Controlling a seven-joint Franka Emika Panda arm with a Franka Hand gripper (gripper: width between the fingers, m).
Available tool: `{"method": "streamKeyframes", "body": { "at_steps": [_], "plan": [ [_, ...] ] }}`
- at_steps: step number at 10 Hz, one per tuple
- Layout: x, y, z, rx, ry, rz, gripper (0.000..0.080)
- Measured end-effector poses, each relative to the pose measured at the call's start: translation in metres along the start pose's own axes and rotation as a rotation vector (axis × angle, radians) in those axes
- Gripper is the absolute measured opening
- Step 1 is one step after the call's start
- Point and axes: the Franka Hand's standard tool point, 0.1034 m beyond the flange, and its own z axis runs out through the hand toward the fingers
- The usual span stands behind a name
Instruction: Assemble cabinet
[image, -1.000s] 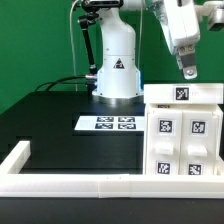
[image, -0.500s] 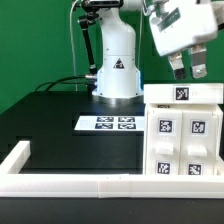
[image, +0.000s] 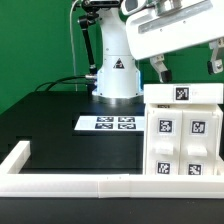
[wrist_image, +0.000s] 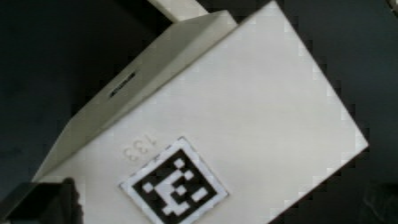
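Observation:
The cabinet (image: 182, 135) is a white boxy body with tagged blocks on its front, standing at the exterior view's right on the black table. My gripper (image: 186, 66) hangs just above its top panel, open and empty. One finger (image: 158, 68) is over the panel's left end and the other (image: 213, 62) over its right end. The wrist view looks down on the cabinet's flat white top (wrist_image: 214, 100), which carries one tag (wrist_image: 178, 187). A dark finger (wrist_image: 32, 203) shows at the edge of that view.
The marker board (image: 107, 123) lies on the black table left of the cabinet. White border rails (image: 60, 183) run along the table's front and left corner. The arm's white base (image: 117, 70) stands behind, with green backdrop beyond.
The hand has turned above the cabinet top and now faces broadside. Its two fingers, close together in view before, now show far apart over the panel's ends.

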Motion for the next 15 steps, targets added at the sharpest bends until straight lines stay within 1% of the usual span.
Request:
{"method": "streamKeyframes", "body": {
  "at_steps": [1, 3, 4, 6, 7, 10, 11, 15],
  "plan": [
    [0.0002, 0.0002, -0.0001, 0.000, 0.000, -0.085, 0.0797],
    [0.0010, 0.0016, -0.0018, -0.037, -0.004, -0.417, 0.0797],
    [0.0014, 0.0015, -0.0022, -0.047, -0.011, -0.535, 0.0797],
    [0.0000, 0.0011, -0.0014, -0.086, -0.033, -0.789, 0.0797],
    [-0.0013, 0.0017, -0.0009, -0.094, -0.040, -0.849, 0.0797],
    [0.0007, 0.0037, -0.0010, -0.095, -0.048, -1.041, 0.0797],
    [0.0023, 0.0046, -0.0013, -0.103, -0.053, -1.216, 0.0797],
    [0.0011, 0.0069, 0.0022, -0.148, -0.090, -1.638, 0.0797]
  ]
}}
